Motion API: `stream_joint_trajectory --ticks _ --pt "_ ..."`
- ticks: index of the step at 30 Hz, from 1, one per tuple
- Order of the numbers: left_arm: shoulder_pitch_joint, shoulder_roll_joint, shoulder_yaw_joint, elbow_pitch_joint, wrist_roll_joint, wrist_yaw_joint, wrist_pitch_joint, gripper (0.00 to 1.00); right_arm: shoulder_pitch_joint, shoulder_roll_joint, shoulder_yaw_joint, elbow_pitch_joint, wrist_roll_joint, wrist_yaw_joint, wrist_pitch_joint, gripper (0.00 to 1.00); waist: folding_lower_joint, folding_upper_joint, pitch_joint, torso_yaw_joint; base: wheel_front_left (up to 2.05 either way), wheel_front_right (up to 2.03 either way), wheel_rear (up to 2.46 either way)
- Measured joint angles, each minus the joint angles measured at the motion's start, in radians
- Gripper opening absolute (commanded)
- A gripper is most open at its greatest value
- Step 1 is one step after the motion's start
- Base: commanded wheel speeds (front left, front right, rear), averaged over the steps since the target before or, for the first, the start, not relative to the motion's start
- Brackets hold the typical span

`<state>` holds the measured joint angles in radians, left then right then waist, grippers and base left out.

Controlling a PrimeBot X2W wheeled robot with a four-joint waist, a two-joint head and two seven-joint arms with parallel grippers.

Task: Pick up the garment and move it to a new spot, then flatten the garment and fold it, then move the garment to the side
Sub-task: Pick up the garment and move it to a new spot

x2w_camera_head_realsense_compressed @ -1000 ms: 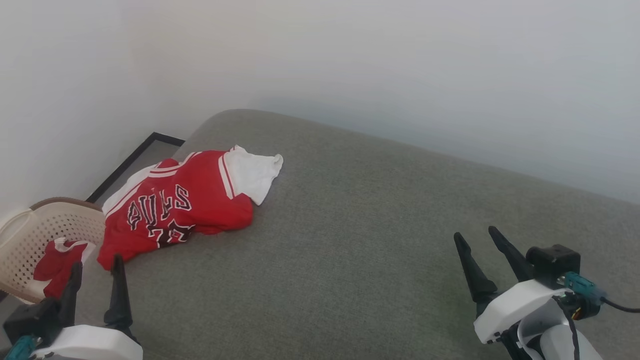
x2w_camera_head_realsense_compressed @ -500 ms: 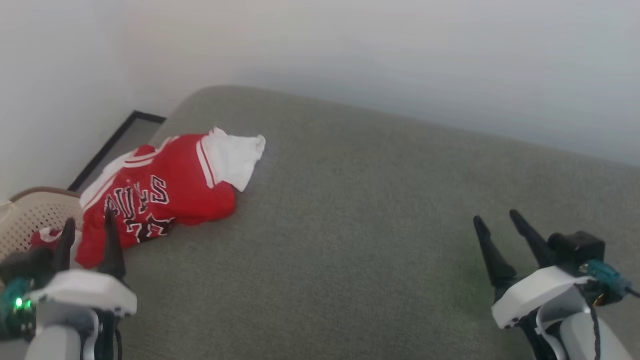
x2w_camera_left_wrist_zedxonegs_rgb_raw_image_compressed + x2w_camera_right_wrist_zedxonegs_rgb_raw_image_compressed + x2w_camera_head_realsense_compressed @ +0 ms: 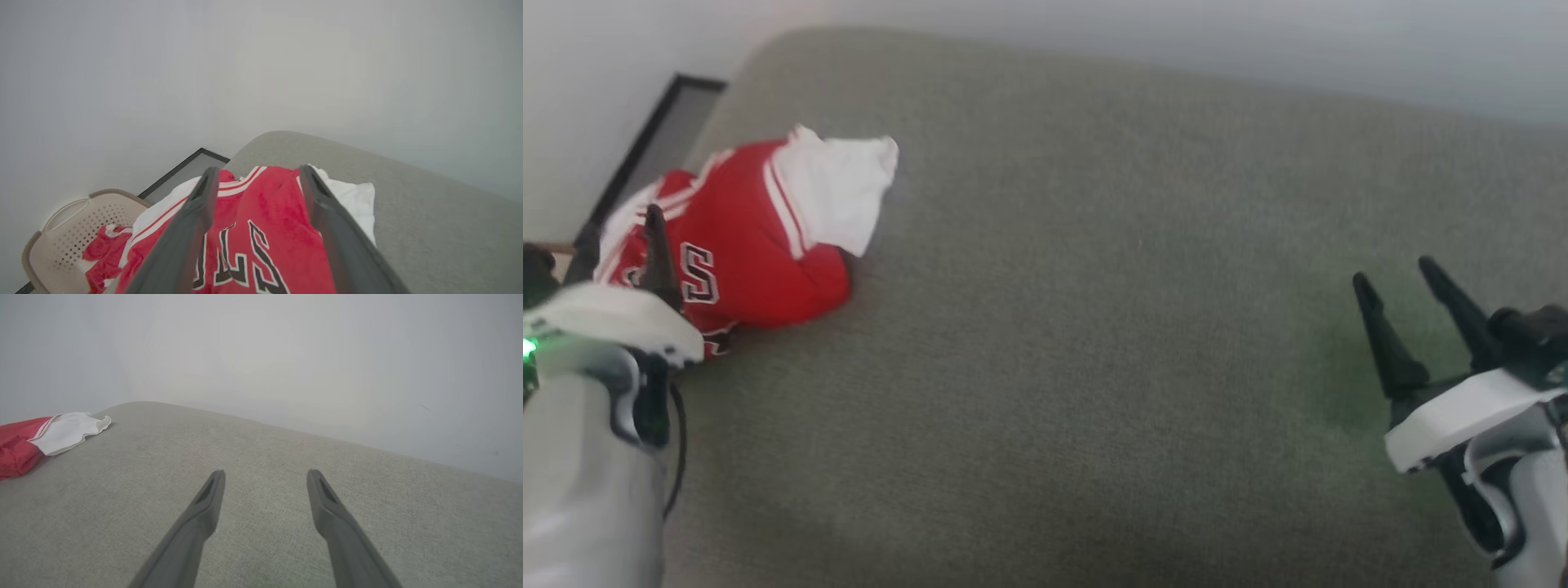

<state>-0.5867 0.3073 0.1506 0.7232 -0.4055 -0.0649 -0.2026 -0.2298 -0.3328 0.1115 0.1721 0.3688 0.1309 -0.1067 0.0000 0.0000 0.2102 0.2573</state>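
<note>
The garment [image 3: 760, 237], a red jersey with white sleeves and black lettering, lies crumpled at the far left of the grey cushioned surface [image 3: 1094, 286]. My left gripper [image 3: 621, 237] hangs open high above its left part, fingers apart with nothing between them. In the left wrist view the garment [image 3: 261, 228] spreads under and beyond that left gripper [image 3: 255, 173]. My right gripper [image 3: 1396, 273] stands open over bare cushion at the right, far from the garment [image 3: 24, 445], and the right gripper [image 3: 265, 473] holds nothing.
A beige perforated basket [image 3: 57, 232] holding another red cloth [image 3: 102, 253] stands left of the cushion's edge. A black-framed floor strip [image 3: 645, 139] runs by the white wall at the far left. The wall rises close behind the cushion.
The head camera has tilted down and the picture shifted. My left gripper has advanced from the cushion's near edge to over the garment. The right gripper stays open but has moved and come lower.
</note>
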Motion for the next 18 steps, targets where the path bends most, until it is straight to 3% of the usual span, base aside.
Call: stream_joint_trajectory --ticks 9,18 --pt "-0.226 0.030 -0.034 0.294 0.002 0.010 0.080 1.00 -0.026 -0.049 -0.026 -0.087 0.002 0.000 0.037 1.00 0.0000 0.0000 0.139 -0.029 0.00 0.00 0.00" --pt "-0.365 0.027 -0.035 0.513 -0.017 0.087 0.317 1.00 -0.037 -0.079 -0.050 -0.156 0.009 0.000 0.073 1.00 0.0000 0.0000 0.244 -0.048 0.00 0.00 0.00"
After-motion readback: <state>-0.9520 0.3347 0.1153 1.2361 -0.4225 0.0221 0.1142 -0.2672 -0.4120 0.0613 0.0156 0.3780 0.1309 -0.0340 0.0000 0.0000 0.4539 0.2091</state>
